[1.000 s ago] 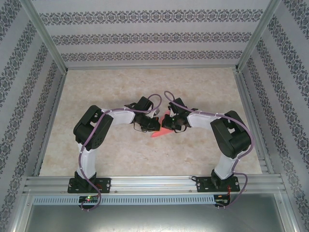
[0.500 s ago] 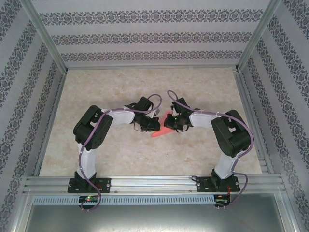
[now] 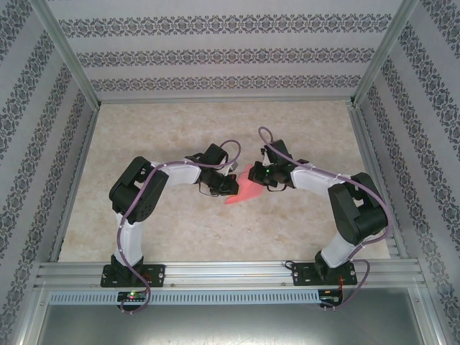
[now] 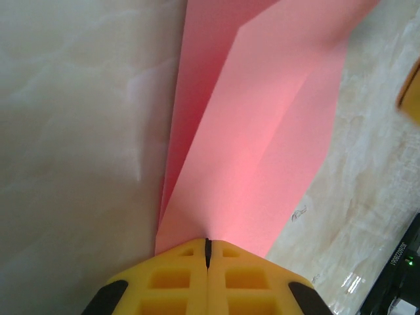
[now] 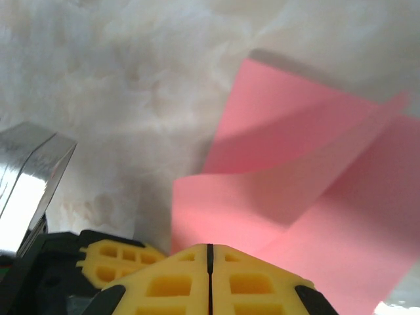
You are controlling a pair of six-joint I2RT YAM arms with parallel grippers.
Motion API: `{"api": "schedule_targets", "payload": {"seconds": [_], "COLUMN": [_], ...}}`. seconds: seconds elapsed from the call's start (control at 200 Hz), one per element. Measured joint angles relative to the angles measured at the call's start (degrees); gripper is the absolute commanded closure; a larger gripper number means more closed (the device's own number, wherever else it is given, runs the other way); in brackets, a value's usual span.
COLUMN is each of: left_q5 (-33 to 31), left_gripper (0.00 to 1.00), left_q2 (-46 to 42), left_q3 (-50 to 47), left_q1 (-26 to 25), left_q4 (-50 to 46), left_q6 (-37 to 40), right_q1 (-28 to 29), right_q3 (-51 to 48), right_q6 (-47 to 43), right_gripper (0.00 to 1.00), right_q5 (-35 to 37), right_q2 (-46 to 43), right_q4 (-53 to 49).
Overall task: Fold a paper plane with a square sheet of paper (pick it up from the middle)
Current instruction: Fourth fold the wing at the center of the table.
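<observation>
Left tool point(image 4: 207, 244) jaws pressed together at narrow end of part-folded salmon-pink sheet of thin paper point(image 4: 262, 131), pinch unclear | right tool point(image 5: 210, 248) closed too, tips at sheet's opposite side | sheet likely featherlight, limp, tear-prone; best gripped on layered creases | lies on pale marbled counter point(image 4: 65, 131) between tools

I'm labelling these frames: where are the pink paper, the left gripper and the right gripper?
pink paper point(image 4: 262, 131): left wrist view, its wide top flap.
left gripper point(image 4: 207, 244): left wrist view, seam between its fingertips.
right gripper point(image 5: 210, 249): right wrist view, seam between its fingertips.
</observation>
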Motion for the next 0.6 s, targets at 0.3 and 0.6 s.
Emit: {"api": "schedule_targets", "payload": {"seconds": [0.3, 0.6], "left_q5": [0.0, 0.0], "left_gripper": [1.0, 1.0], "left_q2": [0.0, -0.4], "left_q3": [0.0, -1.1], "left_q1": [0.0, 0.0], "left_q4": [0.0, 1.4], "left_q6": [0.0, 0.0], "right_q1": [2.6, -1.2], "right_q3": [1.8, 1.6], "right_q6": [0.4, 0.5], "right_gripper": [0.94, 0.94], "right_q5": [-1.3, -1.4], "right_q2": [7.5, 8.6], "right_q4": [1.6, 2.4]}}
